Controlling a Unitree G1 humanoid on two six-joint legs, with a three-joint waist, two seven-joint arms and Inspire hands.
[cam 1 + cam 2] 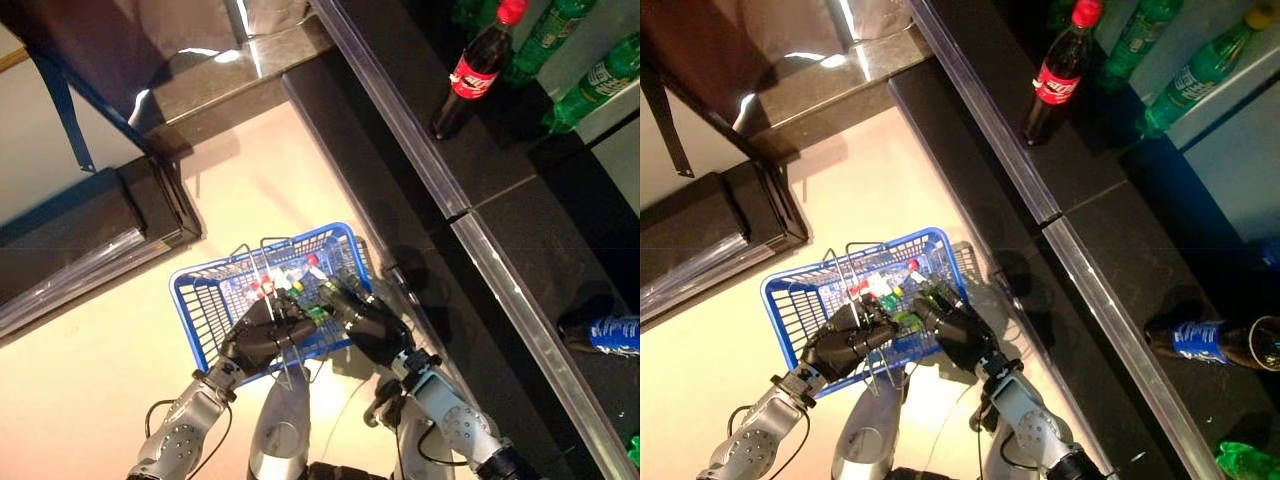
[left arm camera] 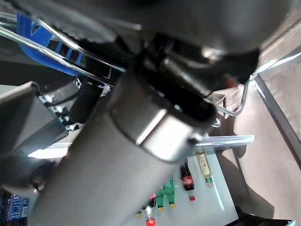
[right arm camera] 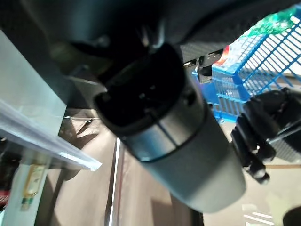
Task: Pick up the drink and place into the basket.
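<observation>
The blue basket (image 1: 205, 290) hangs in front of me, low in the middle of the eye views, with several drinks with red caps (image 1: 262, 287) in it. My left hand (image 1: 262, 335) is shut on its thin wire handles (image 1: 268, 262) at the near rim. My right hand (image 1: 368, 322) is at the basket's near right corner, fingers spread open and empty; a green drink (image 1: 319, 312) is in the basket. The green drink (image 3: 277, 21) and the blue basket (image 3: 244, 70) also show in the right wrist view, with my left hand (image 3: 263, 136) beyond.
A dark shelf with a metal front rail (image 1: 500, 262) runs along the right. On it stand a cola bottle (image 1: 475, 70) and green bottles (image 1: 600, 80); a blue-labelled drink (image 1: 612, 333) lies further along. A dark low cabinet (image 1: 80, 230) stands at the left.
</observation>
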